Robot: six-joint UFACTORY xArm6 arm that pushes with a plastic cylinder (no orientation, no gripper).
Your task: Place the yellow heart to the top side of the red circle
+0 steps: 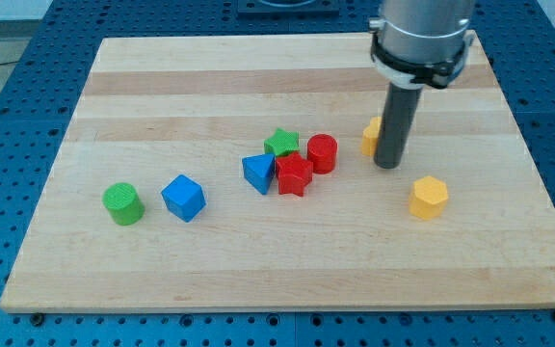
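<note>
The yellow heart [371, 136] lies right of the board's middle, partly hidden behind my rod. My tip [387, 165] rests on the board at the heart's right and lower side, touching or nearly touching it. The red circle [322, 153] stands a short way to the heart's left, slightly lower in the view. The heart is to the right of the circle, not above it.
A green star [281, 144], a red star [293, 175] and a blue triangle [258, 173] cluster just left of the red circle. A yellow hexagon [429, 197] lies lower right of my tip. A blue cube [183, 198] and a green cylinder [122, 203] sit at the left on the wooden board [210, 87].
</note>
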